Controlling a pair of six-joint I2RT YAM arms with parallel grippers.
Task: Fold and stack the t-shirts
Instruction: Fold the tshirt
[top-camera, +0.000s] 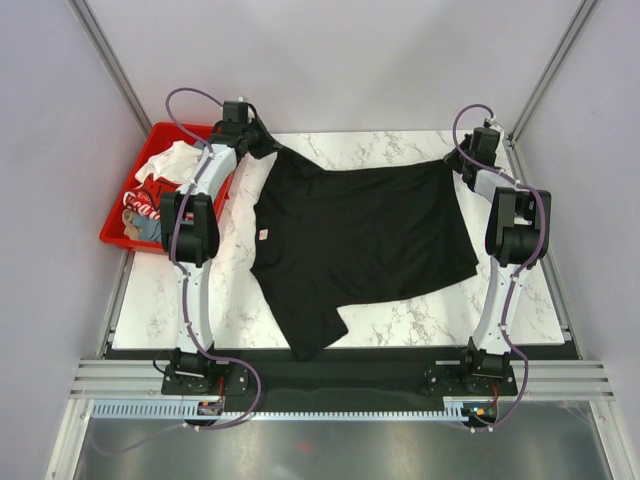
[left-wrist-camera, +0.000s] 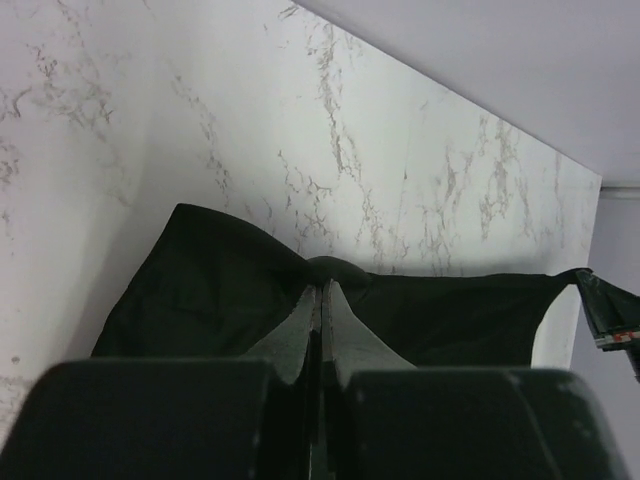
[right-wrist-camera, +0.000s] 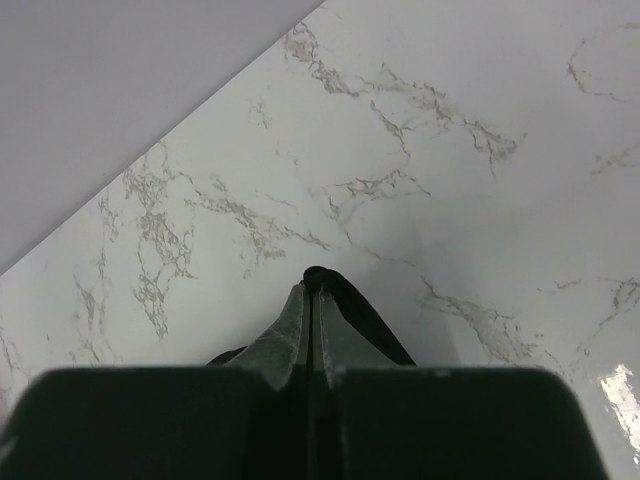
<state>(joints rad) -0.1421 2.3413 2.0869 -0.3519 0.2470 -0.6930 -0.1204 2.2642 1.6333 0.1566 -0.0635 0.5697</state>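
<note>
A plain black t-shirt (top-camera: 360, 230) lies spread across the marble table, its small neck label (top-camera: 264, 235) showing at the left and one sleeve trailing toward the near edge. My left gripper (top-camera: 265, 145) is shut on the shirt's far left corner. In the left wrist view its closed fingertips (left-wrist-camera: 325, 283) pinch a bunch of black cloth (left-wrist-camera: 210, 290) stretched taut to the right. My right gripper (top-camera: 460, 160) is shut on the far right corner. In the right wrist view a thin black fold (right-wrist-camera: 370, 315) sits clamped between its fingertips (right-wrist-camera: 312, 285).
A red plastic bin (top-camera: 115, 225) stands on the table's far left corner, holding a white tee (top-camera: 175, 160), a red lettered tee (top-camera: 145, 203) and a grey-blue one (top-camera: 150, 228). Grey walls close in behind and on both sides. Bare marble (top-camera: 230, 300) shows near left of the shirt.
</note>
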